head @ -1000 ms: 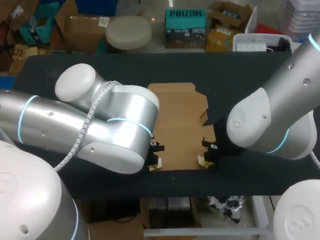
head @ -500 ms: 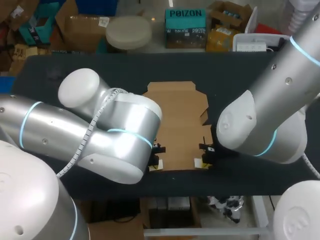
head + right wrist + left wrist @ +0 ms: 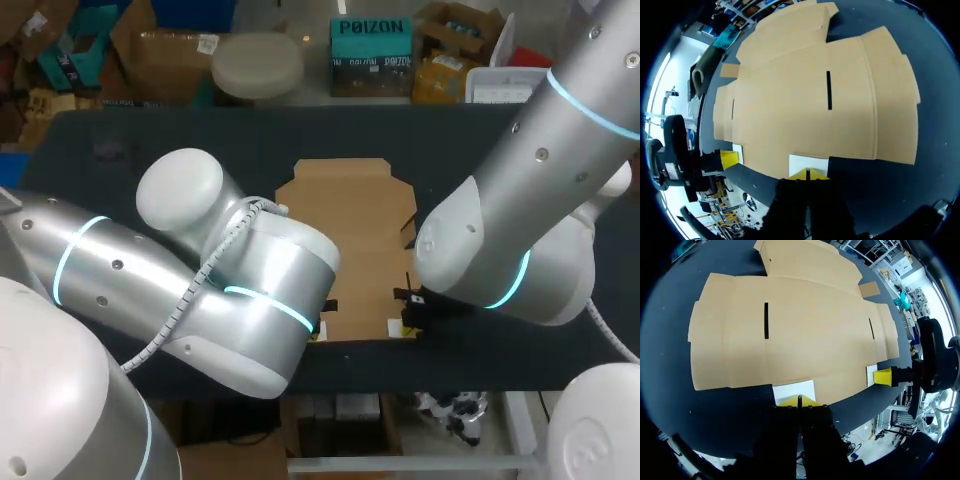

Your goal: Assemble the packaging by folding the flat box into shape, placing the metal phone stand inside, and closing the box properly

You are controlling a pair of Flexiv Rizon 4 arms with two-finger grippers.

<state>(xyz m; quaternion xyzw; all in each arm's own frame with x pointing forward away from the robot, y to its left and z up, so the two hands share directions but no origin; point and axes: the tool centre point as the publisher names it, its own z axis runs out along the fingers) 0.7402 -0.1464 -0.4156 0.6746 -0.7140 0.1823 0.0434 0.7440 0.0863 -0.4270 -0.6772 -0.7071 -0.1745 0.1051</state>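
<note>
The box (image 3: 350, 240) lies flat on our black table (image 3: 150, 130); our left gripper (image 3: 799, 400) and right gripper (image 3: 807, 173) sit pinched closed at its near edge.

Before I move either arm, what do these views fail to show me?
Metal phone stand: in no view; in the head view the left arm and right arm cover much of the table.
Left gripper: hidden under its own arm in the head view.
Flat box: near corners covered by both arms in the head view.
White patch ahead of the left gripper: unidentifiable in the left wrist view.
</note>
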